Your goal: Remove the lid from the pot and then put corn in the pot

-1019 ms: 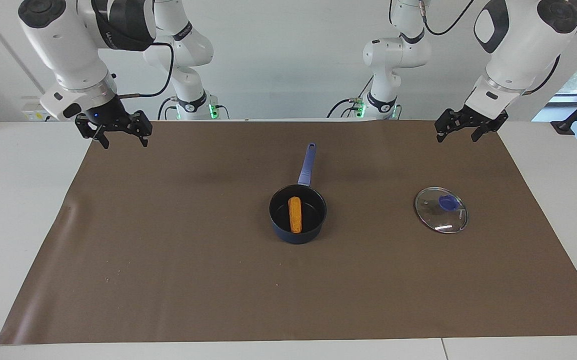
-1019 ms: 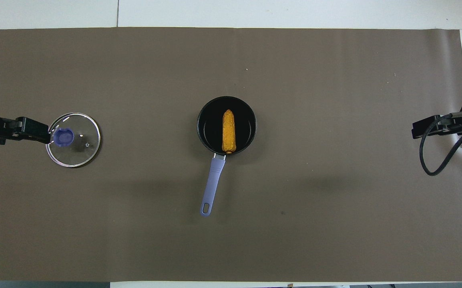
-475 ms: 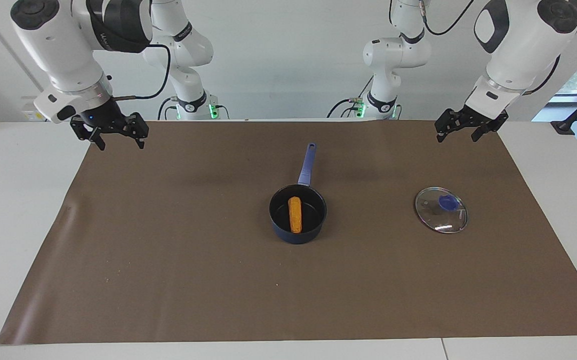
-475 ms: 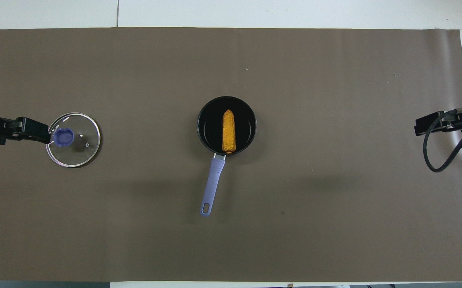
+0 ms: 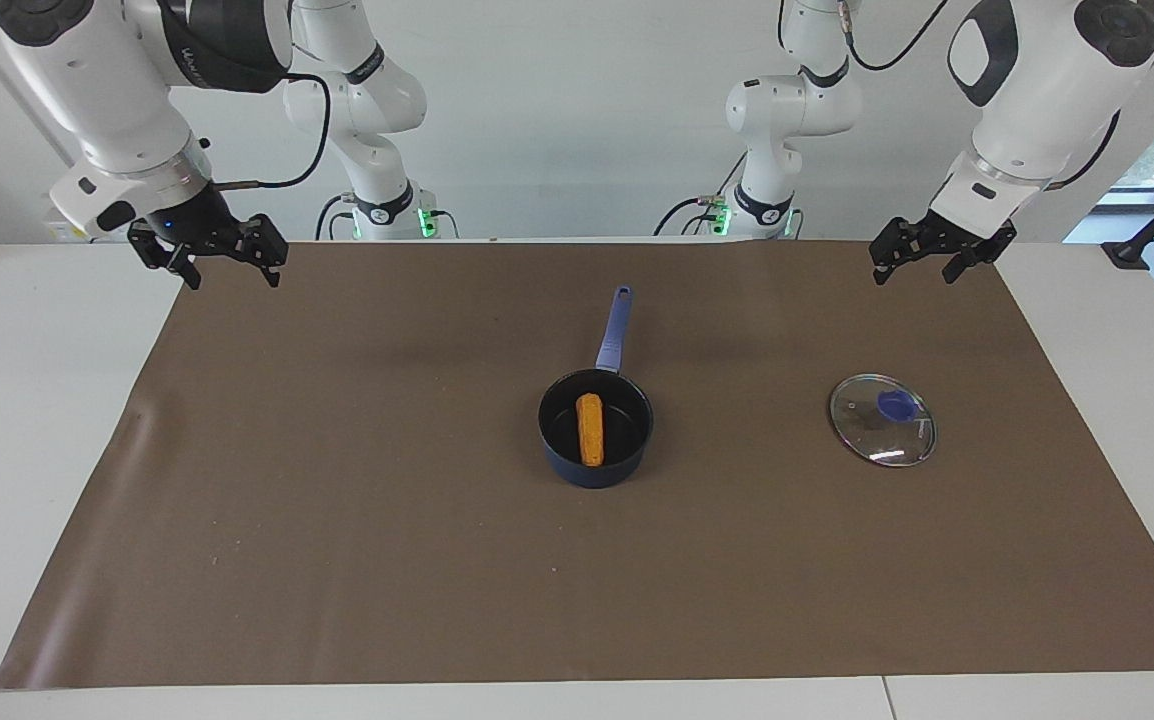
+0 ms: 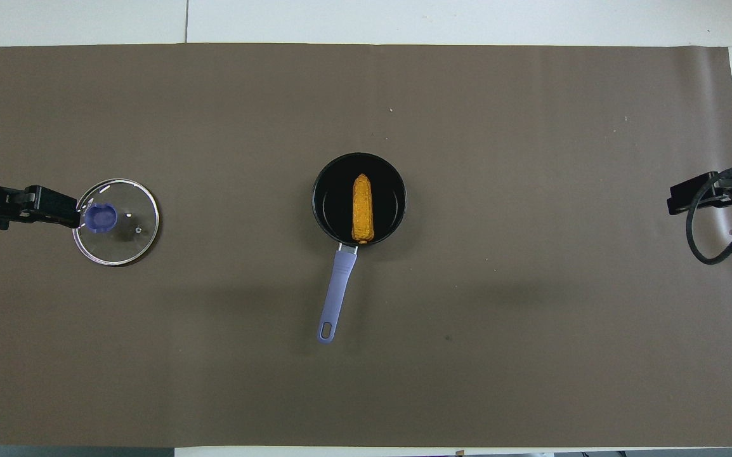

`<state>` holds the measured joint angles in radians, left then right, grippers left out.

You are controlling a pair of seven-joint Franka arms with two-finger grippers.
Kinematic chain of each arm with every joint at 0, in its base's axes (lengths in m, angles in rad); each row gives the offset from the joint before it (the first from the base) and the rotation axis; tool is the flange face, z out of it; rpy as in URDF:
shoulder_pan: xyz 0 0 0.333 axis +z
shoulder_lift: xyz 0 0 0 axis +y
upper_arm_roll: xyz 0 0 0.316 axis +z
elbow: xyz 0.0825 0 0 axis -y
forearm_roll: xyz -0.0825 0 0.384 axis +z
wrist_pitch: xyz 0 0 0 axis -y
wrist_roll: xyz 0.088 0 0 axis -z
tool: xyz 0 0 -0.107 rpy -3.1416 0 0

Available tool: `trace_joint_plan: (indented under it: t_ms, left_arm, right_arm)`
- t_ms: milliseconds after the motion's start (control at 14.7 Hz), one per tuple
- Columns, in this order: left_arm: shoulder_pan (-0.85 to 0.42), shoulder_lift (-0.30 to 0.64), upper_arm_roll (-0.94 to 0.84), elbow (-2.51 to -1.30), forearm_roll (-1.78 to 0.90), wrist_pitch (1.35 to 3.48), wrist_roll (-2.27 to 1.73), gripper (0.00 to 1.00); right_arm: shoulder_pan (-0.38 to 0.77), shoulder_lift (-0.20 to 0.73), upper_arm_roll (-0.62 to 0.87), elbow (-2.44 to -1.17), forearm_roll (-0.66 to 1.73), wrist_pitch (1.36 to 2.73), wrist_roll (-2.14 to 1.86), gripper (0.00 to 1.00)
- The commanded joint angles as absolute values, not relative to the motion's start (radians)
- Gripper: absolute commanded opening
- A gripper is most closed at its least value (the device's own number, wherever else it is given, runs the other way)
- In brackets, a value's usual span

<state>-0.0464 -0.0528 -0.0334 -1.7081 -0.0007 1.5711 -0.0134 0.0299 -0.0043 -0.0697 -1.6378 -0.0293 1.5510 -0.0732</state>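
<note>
The dark navy pot (image 5: 592, 472) stands mid-mat, its blue-purple handle pointing toward the robots; it also shows in the overhead view (image 6: 331, 190). The yellow-orange corn (image 5: 590, 428) lies inside the pot, and shows in the overhead view too (image 6: 361, 208). The glass lid (image 5: 867, 435) with its blue knob lies flat on the mat toward the left arm's end, also in the overhead view (image 6: 126, 231). My left gripper (image 5: 914, 275) hangs open and empty, raised, apart from the lid. My right gripper (image 5: 232, 280) hangs open and empty over the mat's edge at the right arm's end.
A brown mat (image 5: 337, 500) covers most of the white table (image 5: 27, 400). In the overhead view the left gripper (image 6: 65, 209) shows at the lid's edge and the right gripper (image 6: 680, 200) near the mat's edge, with a black cable looping by it.
My right gripper has drawn back toward the right arm's end of the table and risen a little. The left gripper, pot, corn and lid have not moved.
</note>
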Motion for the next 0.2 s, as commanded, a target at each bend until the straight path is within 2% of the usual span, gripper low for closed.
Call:
trace_joint_plan:
  t_ms: [0,136]
  left_arm:
    - [-0.043,-0.066,-0.038,-1.715,0.005,1.565,-0.026,1.00]
    - [-0.043,-0.066,-0.038,-1.715,0.005,1.565,-0.026,1.00]
  right_arm:
    - [0.008,0.011,-0.063,-1.612,-0.011,1.539,-0.106,1.00]
    - [0.006,0.011,-0.063,-1.611,-0.009,1.554,-0.106,1.00]
